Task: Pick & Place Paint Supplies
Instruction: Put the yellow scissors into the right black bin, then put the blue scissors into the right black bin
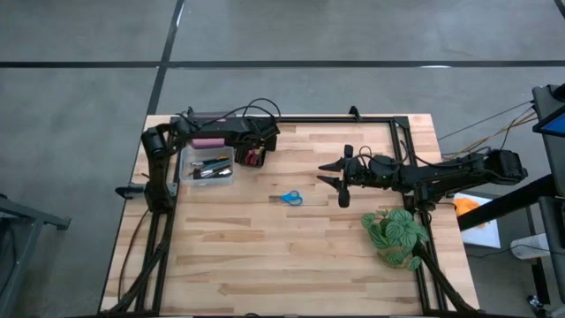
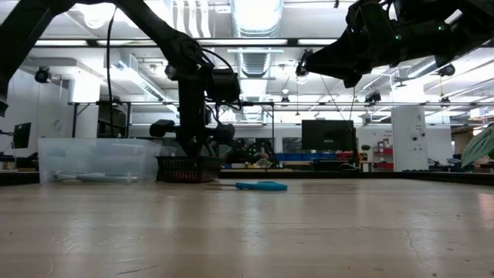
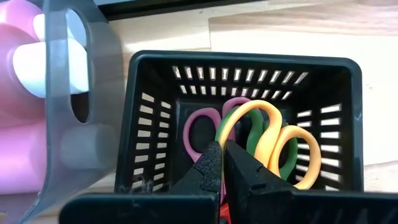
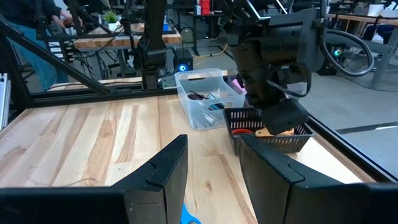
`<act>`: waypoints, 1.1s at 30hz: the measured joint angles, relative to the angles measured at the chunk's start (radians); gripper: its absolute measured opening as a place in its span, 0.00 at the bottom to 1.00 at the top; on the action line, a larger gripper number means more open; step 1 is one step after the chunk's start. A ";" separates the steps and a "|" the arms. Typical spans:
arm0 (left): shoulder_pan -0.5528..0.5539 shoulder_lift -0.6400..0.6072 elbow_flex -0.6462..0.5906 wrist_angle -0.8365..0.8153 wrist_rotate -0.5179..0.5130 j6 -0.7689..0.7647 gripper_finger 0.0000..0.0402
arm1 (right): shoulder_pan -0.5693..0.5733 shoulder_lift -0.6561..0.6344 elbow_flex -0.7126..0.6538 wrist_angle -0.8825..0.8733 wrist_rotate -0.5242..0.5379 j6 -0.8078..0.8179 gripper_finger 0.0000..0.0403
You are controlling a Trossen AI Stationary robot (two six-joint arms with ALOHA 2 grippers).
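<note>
A black slotted basket (image 3: 155, 93) stands at the far left of the table, beside a clear tub (image 1: 207, 166). In the basket lie scissors with pink (image 3: 199, 127), green (image 3: 252, 140) and orange (image 3: 273, 134) handles. My left gripper (image 3: 222, 163) is shut and reaches down into the basket among these handles. The tub holds brushes (image 1: 212, 168). Blue-handled scissors (image 1: 290, 198) lie flat on the wood mid-table. My right gripper (image 1: 340, 181) hovers open to their right, with nothing between its fingers. My left gripper's shut fingertips (image 3: 211, 163) come into the basket from above at a slant and stand just in front of the orange and green scissor handles. I cannot tell whether they touch the handles or anything under them.
A green leafy plant (image 1: 397, 234) sits at the near right, close under the right arm. A black frame (image 1: 353, 119) runs along the table's far and side edges. Bare wood spreads across the middle and near part of the table.
</note>
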 joint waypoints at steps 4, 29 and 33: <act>0.000 0.000 0.000 0.000 0.010 0.016 0.01 | 0.000 0.000 0.000 0.000 0.000 0.000 0.35; 0.000 -0.009 0.000 0.002 0.018 0.028 0.26 | 0.000 0.000 0.000 0.000 0.000 0.003 0.35; -0.001 -0.053 0.000 0.001 0.018 0.048 0.26 | 0.000 0.000 0.000 0.000 0.000 0.002 0.35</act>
